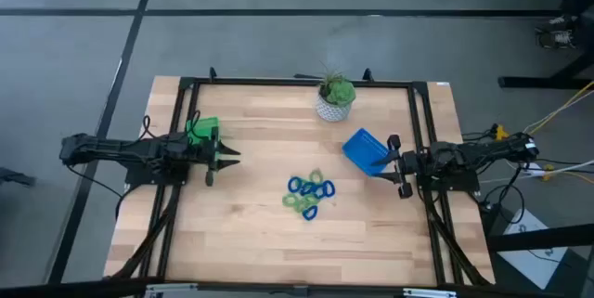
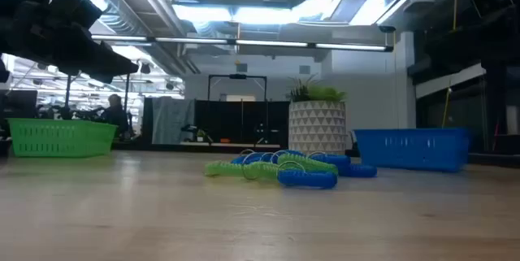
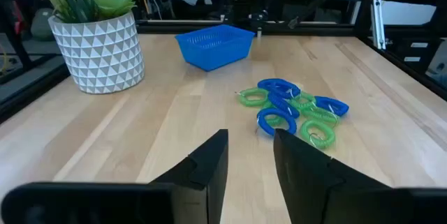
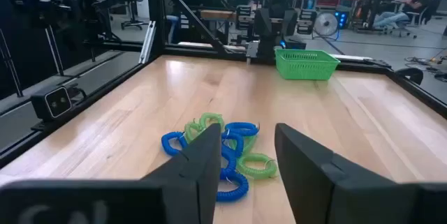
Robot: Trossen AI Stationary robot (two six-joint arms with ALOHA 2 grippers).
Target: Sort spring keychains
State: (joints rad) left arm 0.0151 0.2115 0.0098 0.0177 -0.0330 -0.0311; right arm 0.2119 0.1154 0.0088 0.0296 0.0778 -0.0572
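We see the spring keychains [image 1: 308, 196] in one tangled pile near the table's [image 1: 251, 242] middle, touching and overlapping. From the left wrist view [image 3: 293, 111] we count roughly four blue and four light green, about eight, though the overlap makes exact counts uncertain. None sits in a tray.

Two trays: one green tray [image 1: 201, 131] at the left side, just beside the left gripper [image 1: 225, 156], and one blue tray [image 1: 366, 150] at the right side, close against the right gripper [image 1: 393, 161]. One potted plant [image 1: 335, 97] in a white patterned pot stands at the far edge, between the trays.

Left gripper hovers at the left edge, fingers [image 3: 209, 162] spread with a narrow gap, holding nothing. Right gripper waits at the right edge, fingers [image 4: 199, 161] spread too, empty. Both point toward the pile, well apart from it.

In the low view a person [image 2: 114, 115] shows far back in the room.
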